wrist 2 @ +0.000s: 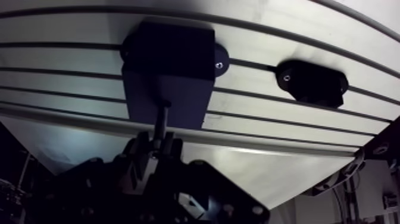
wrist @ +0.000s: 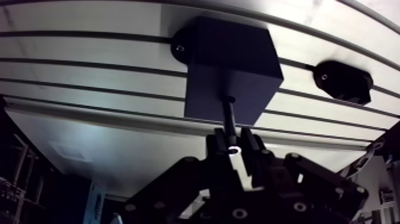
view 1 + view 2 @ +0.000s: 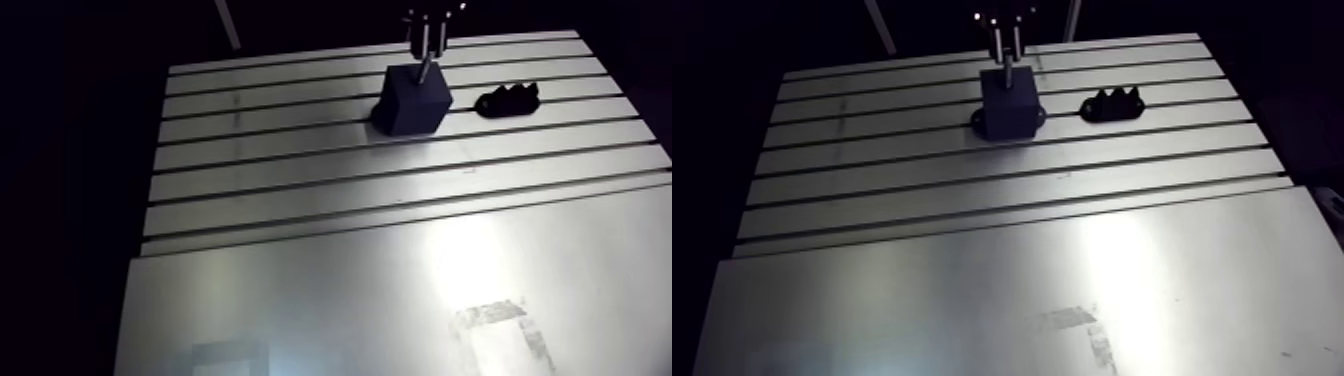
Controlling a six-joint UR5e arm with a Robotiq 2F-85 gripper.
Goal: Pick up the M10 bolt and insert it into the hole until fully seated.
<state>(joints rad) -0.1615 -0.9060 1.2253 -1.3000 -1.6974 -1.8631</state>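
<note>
Near the table's [image 3: 300, 200] far edge stands the dark block [image 3: 412, 100]. The gripper [image 2: 233, 146] is clamped on the M10 bolt [image 2: 228, 116], its tip just entering the hole [image 2: 230, 99] (pickup done). Most of the shank shows, so seating remains.

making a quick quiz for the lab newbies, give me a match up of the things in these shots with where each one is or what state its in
Things:
1. M10 bolt
2. dark block
3. notched black holder
4. claw

Places or states:
a. lies on the table beside the block, touched by nothing
b. shut on a thin shaft
c. held from above, tip at the block's top face
d. stands on the table right under the claw

Pairs: 1-c, 2-d, 3-a, 4-b
</note>
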